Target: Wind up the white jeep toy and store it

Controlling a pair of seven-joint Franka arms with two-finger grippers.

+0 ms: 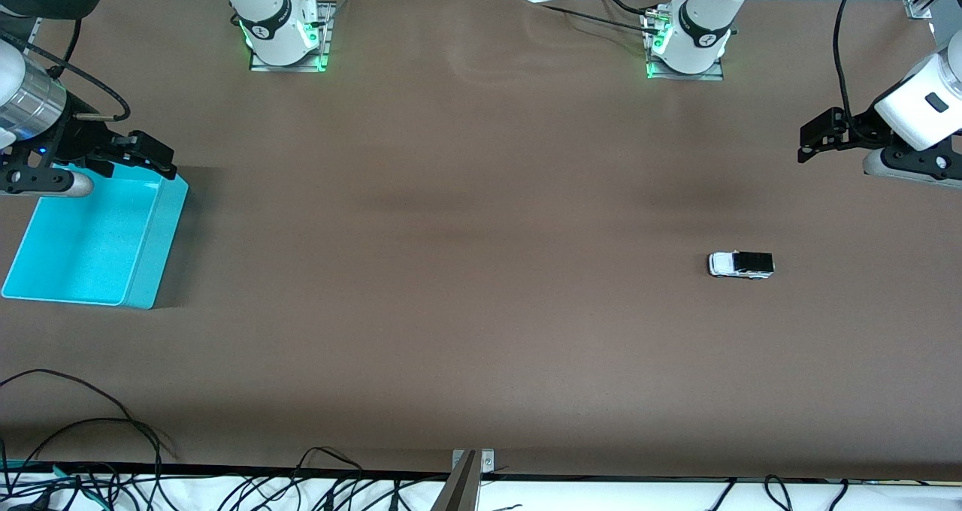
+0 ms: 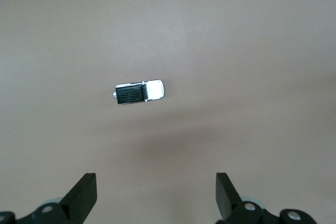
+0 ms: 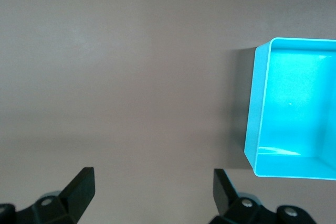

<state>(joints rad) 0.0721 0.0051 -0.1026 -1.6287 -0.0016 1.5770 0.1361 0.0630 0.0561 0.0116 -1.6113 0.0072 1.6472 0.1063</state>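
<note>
The white jeep toy (image 1: 740, 264), tiny, with a black rear roof, stands on its wheels on the brown table toward the left arm's end. In the left wrist view the jeep (image 2: 139, 92) lies apart from my left gripper (image 2: 156, 192). That gripper (image 1: 815, 139) hangs open and empty over the table near the left arm's end. My right gripper (image 1: 154, 158) hovers open and empty high over the table beside the turquoise bin (image 1: 161, 225), near its corner toward the robots' bases. The bin (image 3: 252, 124) has nothing in it.
Both arm bases (image 1: 285, 37) (image 1: 688, 45) stand along the table edge farthest from the front camera. Loose black cables (image 1: 90, 436) and a metal bracket (image 1: 472, 462) lie at the nearest edge. Wide bare tabletop separates the jeep from the bin.
</note>
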